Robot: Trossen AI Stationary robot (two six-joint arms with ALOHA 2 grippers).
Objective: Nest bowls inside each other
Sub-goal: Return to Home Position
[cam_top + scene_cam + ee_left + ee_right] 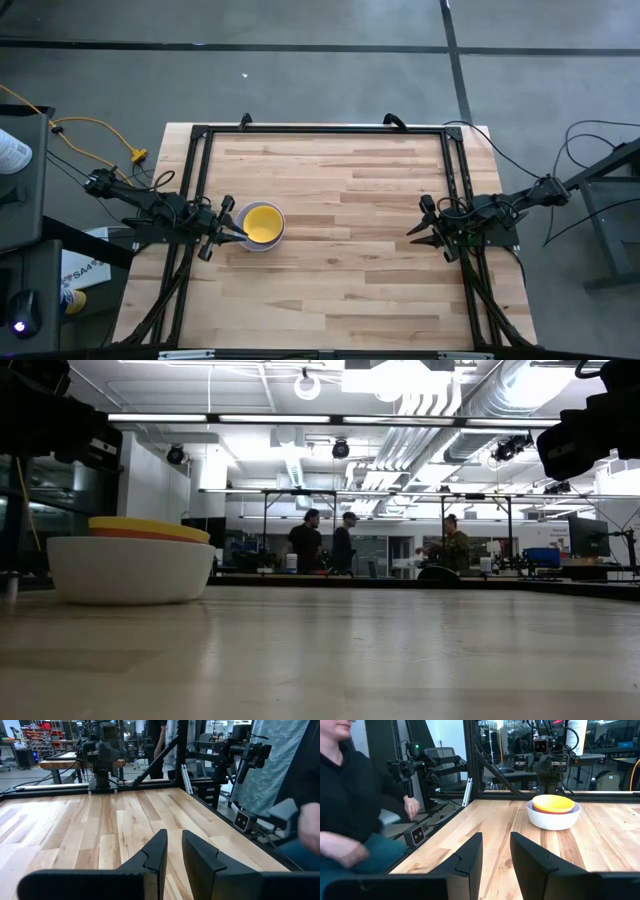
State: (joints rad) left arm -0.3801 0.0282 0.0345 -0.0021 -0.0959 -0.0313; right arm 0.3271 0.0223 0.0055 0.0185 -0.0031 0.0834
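The bowls are nested in one stack (262,225) on the left half of the wooden table. The white bowl (553,820) is outermost and rests by its base on the table. A purple rim and a red-orange rim show inside it, and the yellow bowl (553,803) lies on top. The stack also shows in the low view (130,568). My left gripper (174,834) hovers level above the table beside the stack's left side (232,222), open, with nothing between its fingers. My right gripper (496,836) waits at the table's right edge (418,220), open, holding nothing.
A black frame (320,130) runs along the table's far, left and right edges. A person sits beyond the table's near edge (350,795), and a hand shows there too (310,822). Bare wood lies between the stack and my right gripper (350,240).
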